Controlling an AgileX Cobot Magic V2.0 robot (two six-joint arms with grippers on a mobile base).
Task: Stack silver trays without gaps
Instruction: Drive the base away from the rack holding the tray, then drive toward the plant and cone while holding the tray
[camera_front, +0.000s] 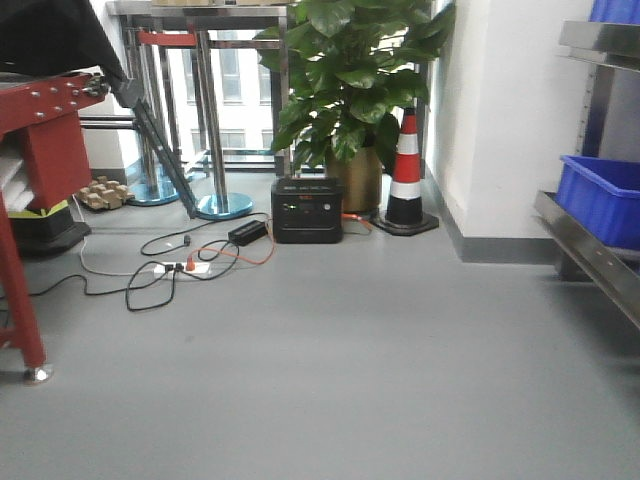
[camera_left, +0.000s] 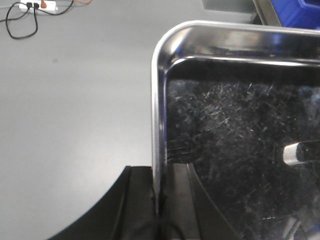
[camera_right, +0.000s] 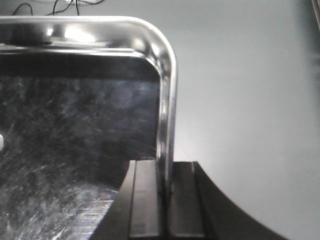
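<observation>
Only the wrist cams caught the tray (camera_left: 235, 125): left gripper (camera_left: 159, 197) and right gripper (camera_right: 165, 187) each clamped on its rim, above grey floor (camera_front: 350, 350). Front cam had a plant (camera_front: 350, 80), with a cone (camera_front: 405, 170) right beside it.

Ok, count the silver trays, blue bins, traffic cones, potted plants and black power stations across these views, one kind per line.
Silver tray: 1, clamped by left gripper and right gripper
Blue bins: 2, second at top right
Traffic cone: 1
Potted plant: 1
Black power station: 1
Total: 6
</observation>
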